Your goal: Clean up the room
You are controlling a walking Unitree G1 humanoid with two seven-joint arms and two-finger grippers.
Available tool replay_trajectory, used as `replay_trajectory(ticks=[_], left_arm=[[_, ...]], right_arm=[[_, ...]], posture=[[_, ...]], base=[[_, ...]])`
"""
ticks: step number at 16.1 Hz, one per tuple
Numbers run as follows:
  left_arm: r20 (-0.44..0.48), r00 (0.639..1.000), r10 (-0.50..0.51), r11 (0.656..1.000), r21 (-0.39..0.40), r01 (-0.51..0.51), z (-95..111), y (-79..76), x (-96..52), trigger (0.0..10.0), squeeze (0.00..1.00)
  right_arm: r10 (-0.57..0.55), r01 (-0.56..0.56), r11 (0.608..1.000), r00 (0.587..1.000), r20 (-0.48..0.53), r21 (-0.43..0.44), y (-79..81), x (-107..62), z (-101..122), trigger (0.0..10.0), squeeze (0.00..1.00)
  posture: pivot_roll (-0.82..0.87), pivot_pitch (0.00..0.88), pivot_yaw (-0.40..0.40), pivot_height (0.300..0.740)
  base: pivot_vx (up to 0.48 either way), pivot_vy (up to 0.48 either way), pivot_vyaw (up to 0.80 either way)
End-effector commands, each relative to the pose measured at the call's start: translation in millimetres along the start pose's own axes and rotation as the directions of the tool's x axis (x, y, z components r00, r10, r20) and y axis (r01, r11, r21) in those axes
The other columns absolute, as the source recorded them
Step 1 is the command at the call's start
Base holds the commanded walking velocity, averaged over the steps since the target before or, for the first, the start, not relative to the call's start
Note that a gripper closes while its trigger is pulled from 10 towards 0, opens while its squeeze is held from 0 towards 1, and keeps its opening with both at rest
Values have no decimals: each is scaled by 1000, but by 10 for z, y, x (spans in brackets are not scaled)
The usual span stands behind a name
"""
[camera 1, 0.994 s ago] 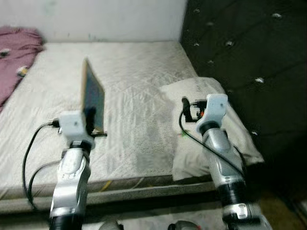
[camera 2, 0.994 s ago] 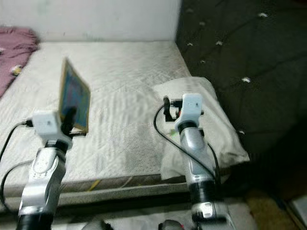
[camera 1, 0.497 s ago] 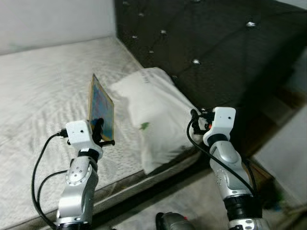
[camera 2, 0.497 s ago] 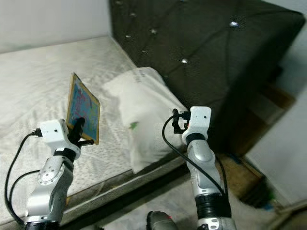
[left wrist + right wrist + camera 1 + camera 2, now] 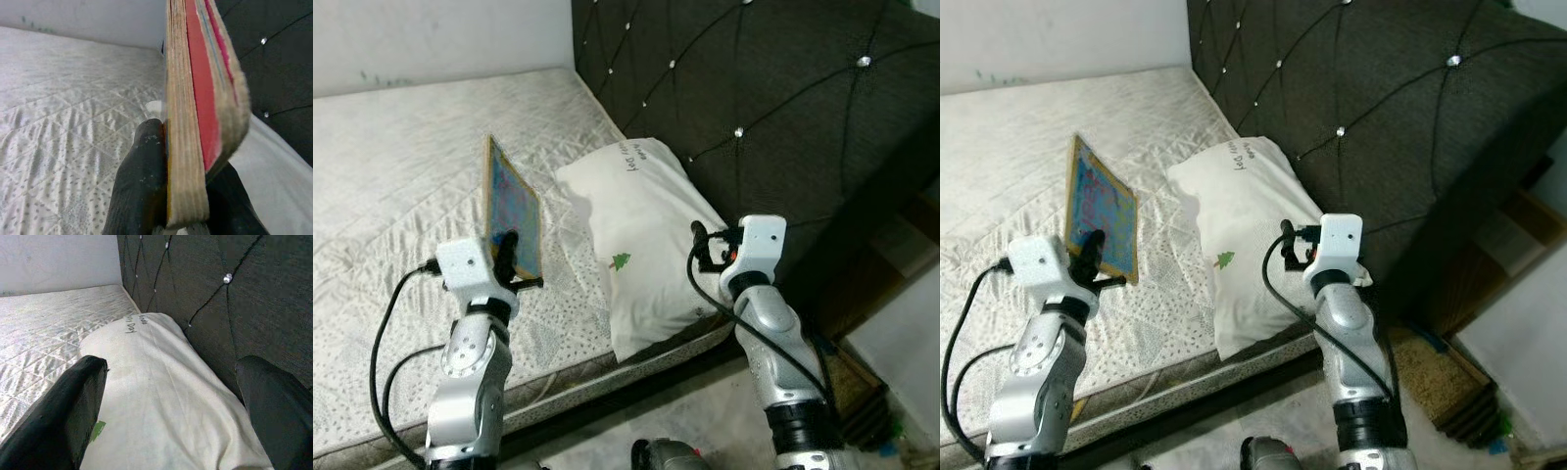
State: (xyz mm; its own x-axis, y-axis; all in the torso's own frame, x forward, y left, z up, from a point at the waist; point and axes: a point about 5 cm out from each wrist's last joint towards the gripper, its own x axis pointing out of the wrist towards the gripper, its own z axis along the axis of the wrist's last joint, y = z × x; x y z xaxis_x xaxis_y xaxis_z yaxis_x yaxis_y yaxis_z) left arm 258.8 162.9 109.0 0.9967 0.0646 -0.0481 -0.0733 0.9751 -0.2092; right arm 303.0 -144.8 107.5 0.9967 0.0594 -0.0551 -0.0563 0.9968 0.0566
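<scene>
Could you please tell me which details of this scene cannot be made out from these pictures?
- Book cover: too small in the eye views to read; the left wrist view sees it edge-on between the left pincer's fingers.
- Writing on the pillow: only partly readable, even in the right wrist view.
- Items on the floor beside the headboard: cut off by the eye views' right edge.
- Right pincer's finger bases: cut off by the right wrist view's bottom edge.

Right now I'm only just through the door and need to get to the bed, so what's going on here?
The robot stands at the edge of the bed, holding a thin book upright above the mattress in its left tool, fingers shut on the lower edge. Its right tool is open and holds nothing, raised beside the white pillow that lies against the dark headboard.
</scene>
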Motion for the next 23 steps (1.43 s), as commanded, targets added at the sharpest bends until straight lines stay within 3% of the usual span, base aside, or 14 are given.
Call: replay_trajectory(ticks=[1,10,17,23], left_arm=[[42,999,-20,1000,-3,20,100,-52,2,10000,0],[39,999,-24,1000,1,24,93,-67,-6,10000,0],[65,998,-18,1000,-7,19,131,-81,12,10000,0],[72,997,-18,1000,-13,19,140,-55,7,10000,0]], right_arm=[[-5,5,1000,1000,-2,-10,-36,-16,10,10000,0],[10,-10,1000,1000,2,-9,-28,-46,36,10000,0],[27,-27,999,1000,0,-19,-3,-48,27,10000,0],[46,-46,998,999,4,-35,16,-20,41,10000,0]], posture=[[-75,41,-29,740],[-80,50,-32,740],[-79,37,-38,667],[-75,35,-44,662]], base=[[0,0,-800],[0,0,-151],[0,0,0],[0,0,0]])
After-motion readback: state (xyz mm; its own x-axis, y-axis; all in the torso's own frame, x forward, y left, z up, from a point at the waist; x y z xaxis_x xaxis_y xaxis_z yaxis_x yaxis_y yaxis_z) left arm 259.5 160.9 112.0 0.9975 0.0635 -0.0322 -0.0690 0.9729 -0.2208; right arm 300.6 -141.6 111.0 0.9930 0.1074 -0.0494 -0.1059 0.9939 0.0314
